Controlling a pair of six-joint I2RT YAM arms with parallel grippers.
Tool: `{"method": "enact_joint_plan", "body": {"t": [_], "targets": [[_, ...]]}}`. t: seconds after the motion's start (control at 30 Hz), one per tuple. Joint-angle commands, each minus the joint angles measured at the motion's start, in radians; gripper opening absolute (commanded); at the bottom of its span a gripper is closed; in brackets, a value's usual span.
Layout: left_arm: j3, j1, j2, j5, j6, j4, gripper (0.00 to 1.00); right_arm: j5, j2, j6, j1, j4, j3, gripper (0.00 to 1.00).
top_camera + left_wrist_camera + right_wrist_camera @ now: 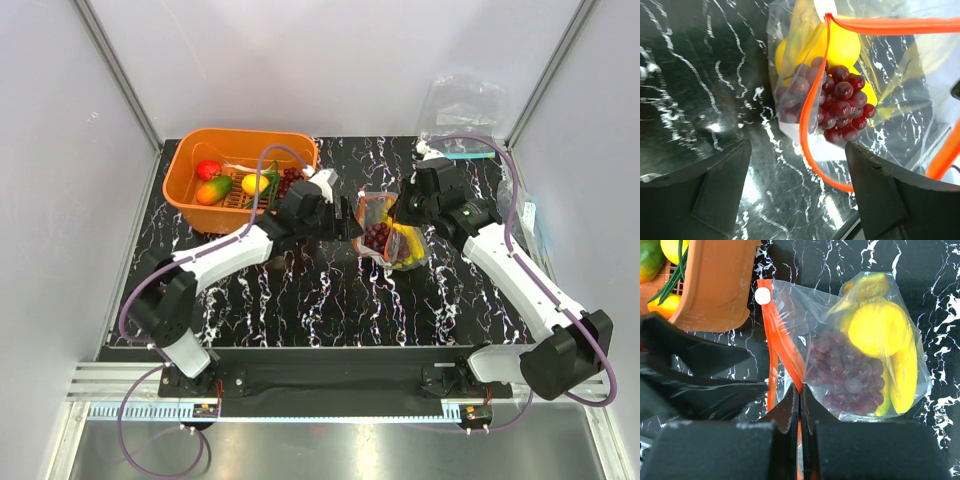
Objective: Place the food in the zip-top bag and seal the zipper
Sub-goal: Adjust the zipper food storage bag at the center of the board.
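Black fingers of the right end effector are pressed fully together at the bottom centre of the right wrist view, pinching the zipper of the bag; the red-orange strip runs up from that pinch to a white tab near the upper left. The left end effector stands wide apart and grips nothing; its two fingers fill the lower corners of the left wrist view, and a loop of the strip curves down between them, the mouth gaping unsealed. Inside the clear bag lie the grapes, a lemon above them, and a banana along the right side. From the top view the bag rests on the marbled tabletop at mid-frame, between the two end effectors; the orange basket, with more fruit in it, sits at the upper left.
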Motion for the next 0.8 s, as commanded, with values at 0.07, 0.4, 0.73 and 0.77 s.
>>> {"method": "enact_joint_plan", "body": {"t": [0.07, 0.4, 0.73, 0.77], "targets": [[0.028, -0.023, 0.072, 0.038, -0.061, 0.136, 0.72, -0.009, -0.001, 0.023, -0.005, 0.052, 0.012, 0.00], [0.062, -0.065, 0.143, 0.151, -0.074, 0.190, 0.00, 0.026, -0.030, 0.051, -0.007, -0.010, 0.013, 0.00], [0.140, -0.080, -0.214, -0.017, 0.091, -0.167, 0.00, 0.138, -0.139, 0.066, -0.007, -0.188, 0.016, 0.00], [0.139, -0.085, -0.233, -0.011, 0.091, -0.181, 0.00, 0.140, -0.141, 0.074, -0.007, -0.199, 0.010, 0.00]]}}
